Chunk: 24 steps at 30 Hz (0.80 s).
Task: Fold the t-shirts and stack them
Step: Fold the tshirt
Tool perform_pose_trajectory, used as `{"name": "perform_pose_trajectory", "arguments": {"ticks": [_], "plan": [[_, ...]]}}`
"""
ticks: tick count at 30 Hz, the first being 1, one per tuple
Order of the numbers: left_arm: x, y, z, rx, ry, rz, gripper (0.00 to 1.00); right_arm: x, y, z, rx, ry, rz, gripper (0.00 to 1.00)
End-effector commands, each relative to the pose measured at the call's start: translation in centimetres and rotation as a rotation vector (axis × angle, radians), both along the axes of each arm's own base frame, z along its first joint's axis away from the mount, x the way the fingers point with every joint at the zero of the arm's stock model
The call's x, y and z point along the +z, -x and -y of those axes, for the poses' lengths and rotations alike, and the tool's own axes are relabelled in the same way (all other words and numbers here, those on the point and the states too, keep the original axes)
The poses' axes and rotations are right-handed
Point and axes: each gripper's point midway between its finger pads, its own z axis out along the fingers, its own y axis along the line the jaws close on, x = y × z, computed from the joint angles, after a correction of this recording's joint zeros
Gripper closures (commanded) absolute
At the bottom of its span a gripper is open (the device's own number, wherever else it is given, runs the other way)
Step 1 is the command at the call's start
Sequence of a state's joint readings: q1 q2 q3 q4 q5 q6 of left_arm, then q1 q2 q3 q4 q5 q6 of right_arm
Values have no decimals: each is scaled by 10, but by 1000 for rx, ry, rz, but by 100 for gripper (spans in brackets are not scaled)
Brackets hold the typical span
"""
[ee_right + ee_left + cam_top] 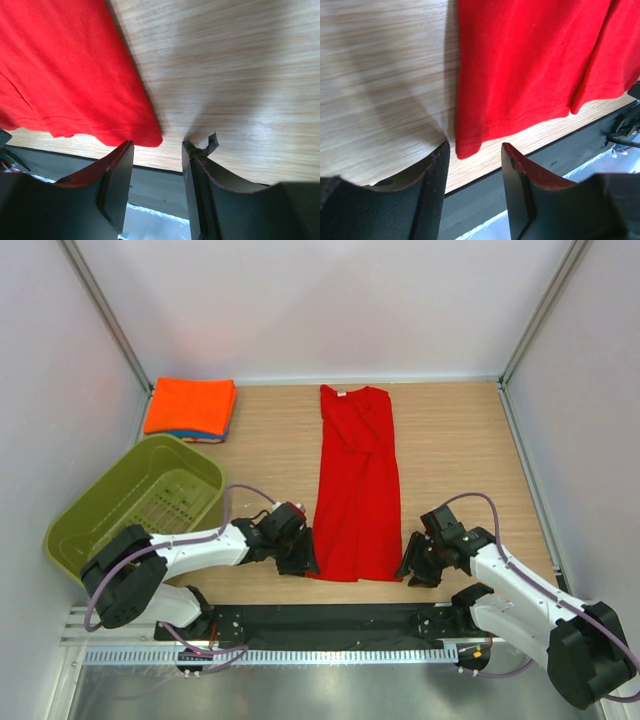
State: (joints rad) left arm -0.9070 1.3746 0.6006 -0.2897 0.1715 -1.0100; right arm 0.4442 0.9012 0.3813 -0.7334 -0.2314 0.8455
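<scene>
The deep red t-shirt (357, 490) lies as a long narrow strip down the middle of the table, collar at the far end and hem near the front edge. My left gripper (303, 562) sits at the hem's left corner. In the left wrist view the gripper (475, 150) is open, with the red corner (468, 144) just ahead of the gap, not pinched. My right gripper (412, 570) is at the hem's right corner. It is open too (157, 146), and the red shirt's corner (145, 134) lies just beyond its fingertips. The orange t-shirt (190, 404) lies folded on the blue one (203, 436) at the back left.
An olive-green basket (100, 515) stands at the left, beside the left arm. The table's front edge and a black strip (330, 620) run just on the near side of both grippers. White walls enclose the table on three sides.
</scene>
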Motion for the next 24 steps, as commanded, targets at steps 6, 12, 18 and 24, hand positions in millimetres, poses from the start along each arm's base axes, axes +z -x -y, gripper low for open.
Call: {"name": "perform_pose_trajectory", "arguments": {"ticks": [6, 12, 18, 24], "plan": [[-32, 7, -20, 32, -71, -54, 63, -10, -5, -2, -3, 10, 15, 62], [-27, 8, -15, 35, -32, -67, 89, -4, -8, 4, 10, 45, 44, 99], [-21, 13, -13, 55, 1, -87, 100, 7, -1, 10, 1, 51, 57, 99], [-6, 19, 0, 54, 66, -94, 99, 22, 3, 10, 0, 25, 85, 99]]}}
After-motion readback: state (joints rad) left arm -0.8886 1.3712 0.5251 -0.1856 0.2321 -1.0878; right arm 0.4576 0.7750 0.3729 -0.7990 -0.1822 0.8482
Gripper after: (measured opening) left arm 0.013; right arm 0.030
